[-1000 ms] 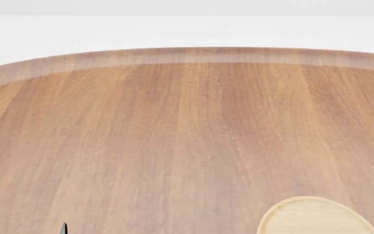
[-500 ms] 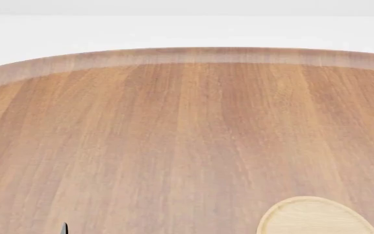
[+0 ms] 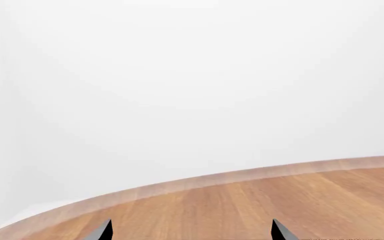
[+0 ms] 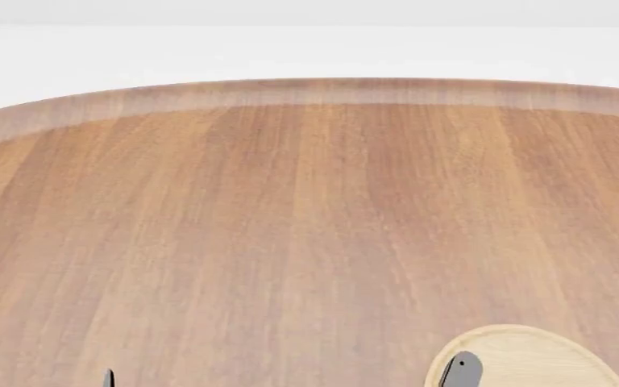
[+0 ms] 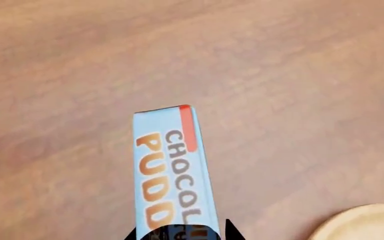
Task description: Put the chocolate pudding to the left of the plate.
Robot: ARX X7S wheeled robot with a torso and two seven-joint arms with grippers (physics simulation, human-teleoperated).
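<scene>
In the right wrist view the chocolate pudding [image 5: 168, 165] is a carton with a light blue top, orange and brown letters and a red corner. My right gripper [image 5: 178, 233] is shut on its near end, one dark fingertip on each side, and holds it over the wooden table. The pale tan plate [image 5: 365, 222] shows its rim beside the carton. In the head view the plate [image 4: 535, 355] lies at the near right, with a grey rounded gripper part [image 4: 461, 372] over its left rim; the carton is hidden there. My left gripper [image 3: 192, 231] is open and empty.
The round brown wooden table [image 4: 288, 201] fills the head view, with its far edge [image 4: 309, 90] against a white floor. My left fingertips [image 4: 107, 377] show at the near left. In the left wrist view the table edge [image 3: 178, 186] curves in front of a white background.
A grey rounded gripper part has come into the head view over the plate's near left rim. The left fingertips and the plate have not moved.
</scene>
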